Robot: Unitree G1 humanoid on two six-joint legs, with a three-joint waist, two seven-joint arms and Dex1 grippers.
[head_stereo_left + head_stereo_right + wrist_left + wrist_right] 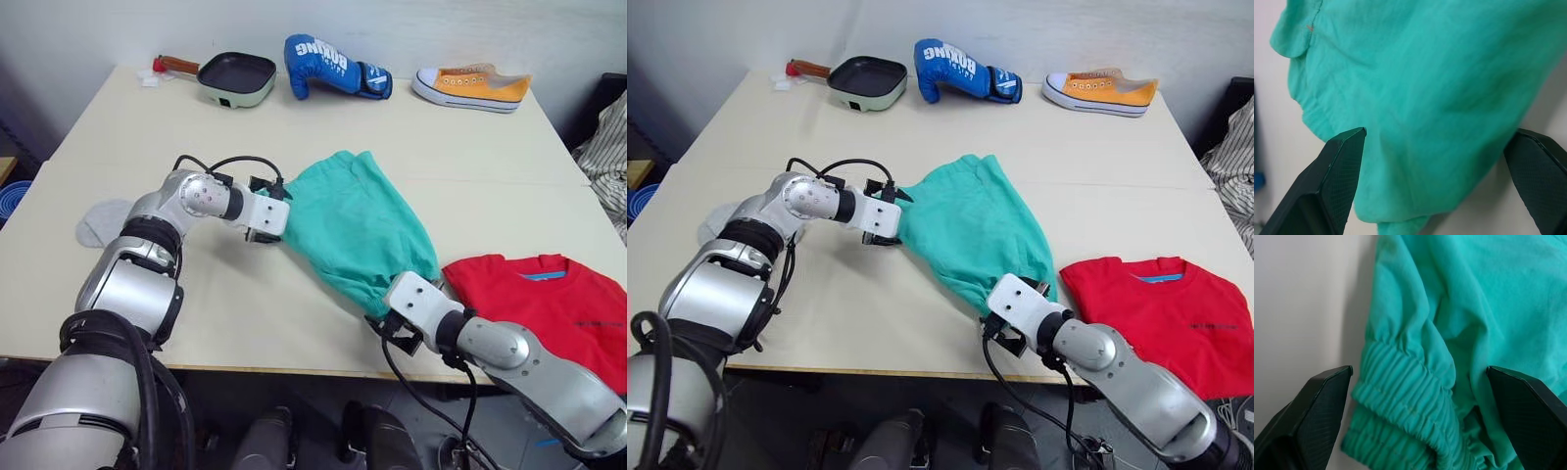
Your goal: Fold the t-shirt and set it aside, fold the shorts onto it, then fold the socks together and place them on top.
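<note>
Fingers of both grippers are spread wide around opposite ends of the shorts, mid-frame: left gripper at the upper-left hem, right gripper at the lower-right waistband. Its long axis runs diagonally between them, so I judge each arm equally near.

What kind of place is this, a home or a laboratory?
Probably a lab or test room: a plain table against a bare wall, with unrelated props lined up: a boxing glove, a yellow sneaker, a small pan.
</note>
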